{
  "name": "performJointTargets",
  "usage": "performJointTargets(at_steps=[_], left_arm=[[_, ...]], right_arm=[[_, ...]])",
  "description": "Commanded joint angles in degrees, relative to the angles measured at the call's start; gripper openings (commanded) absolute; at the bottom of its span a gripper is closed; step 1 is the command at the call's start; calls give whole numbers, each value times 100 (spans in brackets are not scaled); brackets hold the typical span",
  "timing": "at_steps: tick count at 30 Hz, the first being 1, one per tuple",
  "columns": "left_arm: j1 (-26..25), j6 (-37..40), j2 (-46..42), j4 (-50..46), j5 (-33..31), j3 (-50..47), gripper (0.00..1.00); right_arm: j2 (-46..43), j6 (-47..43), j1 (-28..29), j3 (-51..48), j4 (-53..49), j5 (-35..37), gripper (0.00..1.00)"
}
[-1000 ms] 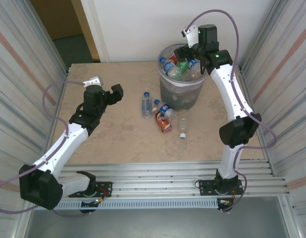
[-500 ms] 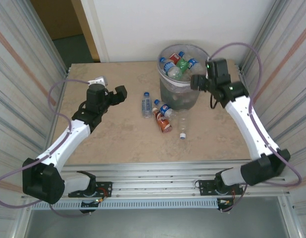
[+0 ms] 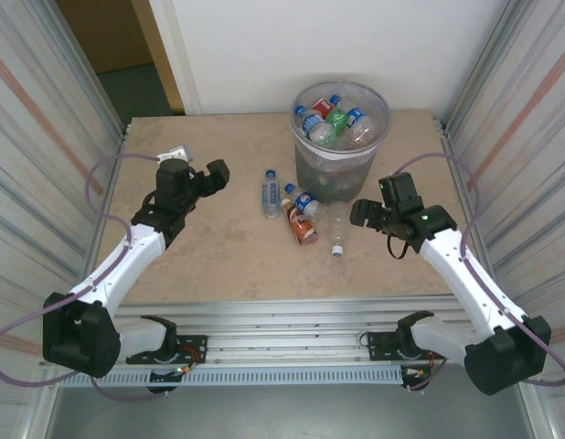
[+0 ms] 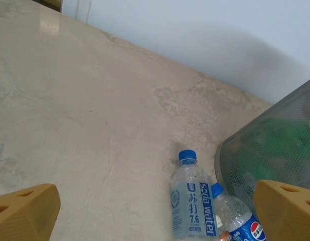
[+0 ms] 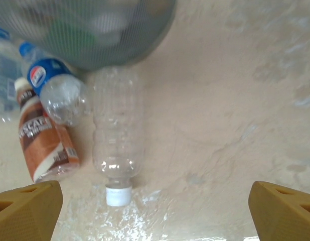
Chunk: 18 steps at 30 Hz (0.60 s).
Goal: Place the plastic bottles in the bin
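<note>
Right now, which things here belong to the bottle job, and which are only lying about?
Job: bin; binned bottles; soda water bottle; Pepsi bottle; brown-label bottle; clear white-capped bottle.
Not the job: purple cables; metal rails.

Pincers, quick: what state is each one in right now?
Left pincer: open, holding nothing.
Right pincer: open, holding nothing; clear bottle lies untouched before it.

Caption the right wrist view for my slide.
Open right gripper hovers over a clear white-capped bottle lying by the bin, beside a brown-labelled bottle.
</note>
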Motion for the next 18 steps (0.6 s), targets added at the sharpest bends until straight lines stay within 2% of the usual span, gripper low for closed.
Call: performJointTargets(at_steps=[1,8,18], left_arm=[[38,-65,-257,116,-259,-111,99],[80,-143,-373,45,-245,-226,99],[96,-77,-463,60,-201,-259,99]], right_arm=[[339,213,86,-160,641,-534,94],[1373,197,140,-236,1353,-747,94],[2785,104,199,-9,2005,-742,88]])
